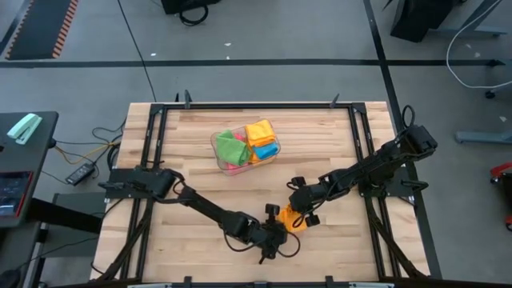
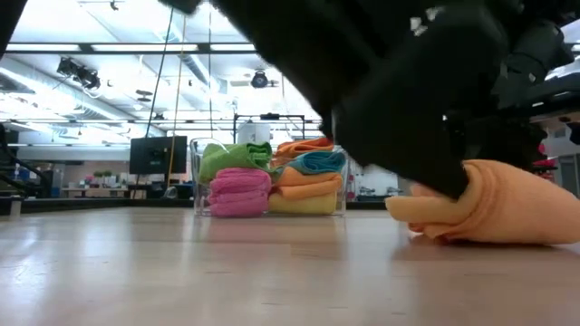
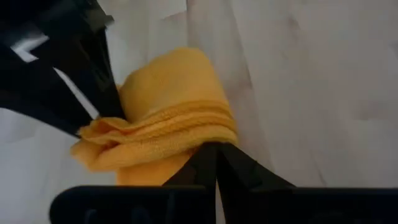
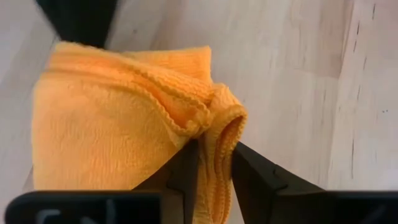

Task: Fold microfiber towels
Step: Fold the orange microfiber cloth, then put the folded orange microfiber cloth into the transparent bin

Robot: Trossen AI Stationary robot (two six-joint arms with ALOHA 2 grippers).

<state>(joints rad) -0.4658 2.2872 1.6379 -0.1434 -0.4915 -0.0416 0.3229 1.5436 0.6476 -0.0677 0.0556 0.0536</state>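
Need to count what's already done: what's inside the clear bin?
Inside the clear bin are folded towels: green, pink, orange, blue and yellow. Anything beneath or behind them is covered, so an exact count is uncertain.

A robotics lab: a wooden desk (image 1: 200, 160) in a black metal frame (image 1: 152, 144), cables (image 1: 96, 144) beside it, ceiling strip lights (image 2: 118, 47) and a monitor (image 2: 157, 154) behind.

A clear plastic bin (image 1: 214, 149) sits on the far middle of the light wooden table (image 1: 192, 176), which has a black metal frame (image 1: 152, 136) along its edges. Left of the table stands a dark side desk (image 1: 36, 184) with a pale green object (image 1: 24, 128) on it, and black and yellow cables (image 1: 100, 144) trail over the grey floor (image 1: 280, 32).
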